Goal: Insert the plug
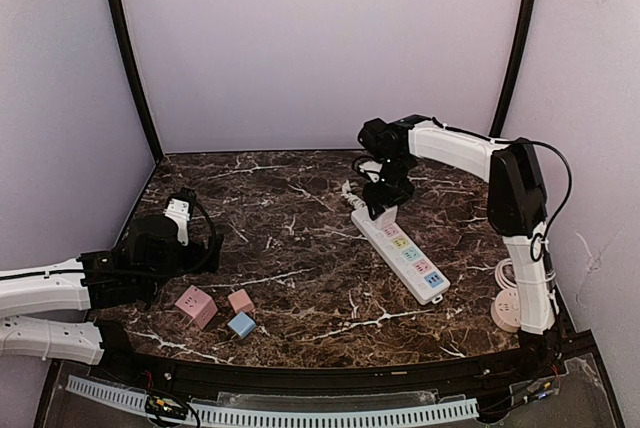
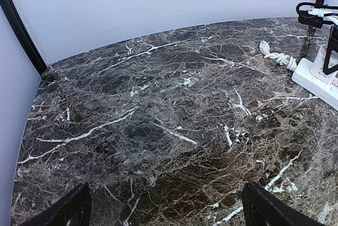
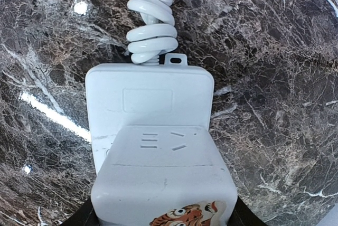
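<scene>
A white cube plug (image 3: 163,184) with a tiger sticker is gripped from both sides by my right gripper (image 3: 161,218). It stands over the cable end of the white power strip (image 3: 150,99), and whether it touches the strip I cannot tell. In the top view the right gripper (image 1: 383,210) points down at the far end of the strip (image 1: 410,258), whose sockets have coloured labels. My left gripper (image 2: 166,207) is open over bare marble at the table's left, its dark fingers (image 2: 269,210) wide apart.
Two pink cubes (image 1: 196,306) (image 1: 240,301) and a blue cube (image 1: 241,325) lie near the front left. The strip's coiled white cable (image 3: 152,20) runs away from its far end. A pink round power socket with a coiled cable sits by the right arm's base.
</scene>
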Robot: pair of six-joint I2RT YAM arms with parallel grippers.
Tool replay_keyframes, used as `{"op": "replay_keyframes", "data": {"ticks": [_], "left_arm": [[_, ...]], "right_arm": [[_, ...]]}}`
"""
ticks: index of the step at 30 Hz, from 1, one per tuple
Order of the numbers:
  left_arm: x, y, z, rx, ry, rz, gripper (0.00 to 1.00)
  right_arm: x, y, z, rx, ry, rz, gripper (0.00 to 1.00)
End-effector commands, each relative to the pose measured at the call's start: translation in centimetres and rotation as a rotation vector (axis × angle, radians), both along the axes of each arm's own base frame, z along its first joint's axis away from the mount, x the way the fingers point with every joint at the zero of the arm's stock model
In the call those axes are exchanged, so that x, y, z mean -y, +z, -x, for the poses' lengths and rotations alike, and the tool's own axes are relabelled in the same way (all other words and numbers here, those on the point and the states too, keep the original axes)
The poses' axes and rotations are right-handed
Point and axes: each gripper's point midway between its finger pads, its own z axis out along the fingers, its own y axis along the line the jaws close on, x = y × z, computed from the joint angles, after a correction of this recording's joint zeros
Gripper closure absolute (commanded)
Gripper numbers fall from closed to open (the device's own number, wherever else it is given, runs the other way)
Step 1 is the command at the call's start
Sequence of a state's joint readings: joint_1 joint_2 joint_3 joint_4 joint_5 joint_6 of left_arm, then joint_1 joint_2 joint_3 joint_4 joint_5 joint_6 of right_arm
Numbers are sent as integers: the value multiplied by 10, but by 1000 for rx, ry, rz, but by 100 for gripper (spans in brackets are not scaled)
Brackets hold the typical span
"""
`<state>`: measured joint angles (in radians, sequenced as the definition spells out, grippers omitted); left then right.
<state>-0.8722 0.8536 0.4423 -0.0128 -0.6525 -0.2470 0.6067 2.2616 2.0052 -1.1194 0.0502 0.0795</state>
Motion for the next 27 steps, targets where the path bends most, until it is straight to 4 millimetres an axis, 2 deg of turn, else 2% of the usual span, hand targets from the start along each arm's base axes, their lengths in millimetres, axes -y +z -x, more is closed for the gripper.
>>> {"op": "replay_keyframes", "data": {"ticks": [1,6,14,16,18,19,27], "left_arm": [[-2,-1,0,3,3,7,0],[0,-1,1,1,-7,17,1],[4,-5,0,-17,-18,6,0],[7,-3,-2,-10,-19,20,0],[8,-4,-3,-14,-21,19,1],[9,-4,-3,-17,-21,18,0],[10,-6,4,-67,-32,54,0]], "right_arm": [[-1,-86,18,-147,9,33,98],[-2,-66,11,-91,-30,16,67],[-11,7,-9,82,-89,-93,34],[-14,24,-10,115,-91,-126,23],[-17,38,-10,144,-92,-156,7],[-18,44,-9,154,-90,-168,2],[-25,94,13,269,-90,-306,1]]}}
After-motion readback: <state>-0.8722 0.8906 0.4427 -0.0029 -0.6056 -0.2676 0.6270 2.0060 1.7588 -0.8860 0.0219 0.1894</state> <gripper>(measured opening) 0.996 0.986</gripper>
